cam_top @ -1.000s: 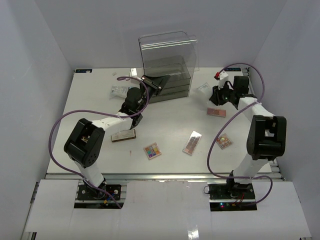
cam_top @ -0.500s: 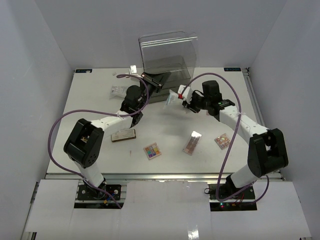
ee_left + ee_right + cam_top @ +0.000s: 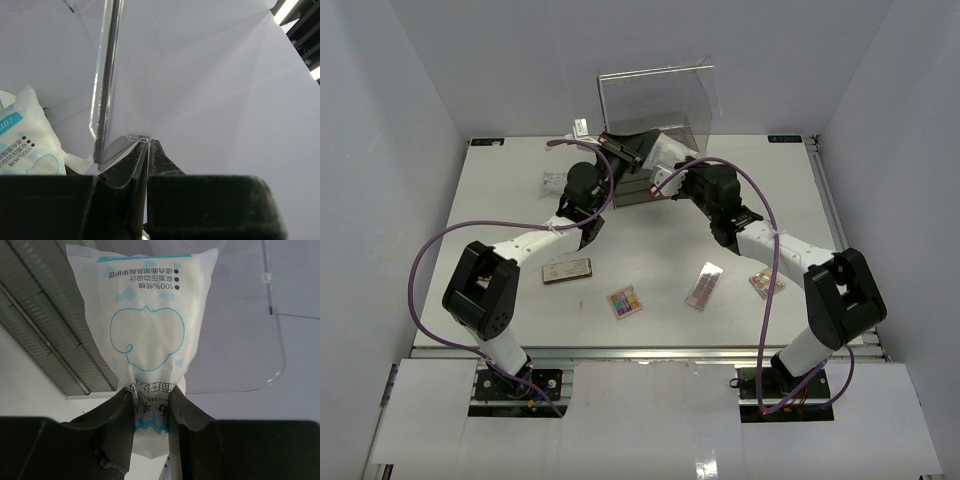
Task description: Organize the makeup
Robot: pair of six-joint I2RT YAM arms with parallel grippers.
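White tabletop (image 3: 500,200), walled in white. The left end effector (image 3: 145,145) is pinched shut on a thin clear panel of the clear drawer box (image 3: 655,100), its raised lid. Just right, the white-blue packet (image 3: 147,315) sits at the box's front. Its long axis runs straight out from the right end effector (image 3: 150,402), which clamps one short end. The bronze compact (image 3: 567,270) and an eyeshadow palette (image 3: 624,301) lie nearer the front edge, with bare tabletop between them and the box.

White table (image 3: 800,200), bronze compact (image 3: 567,270), colourful palette (image 3: 625,301)
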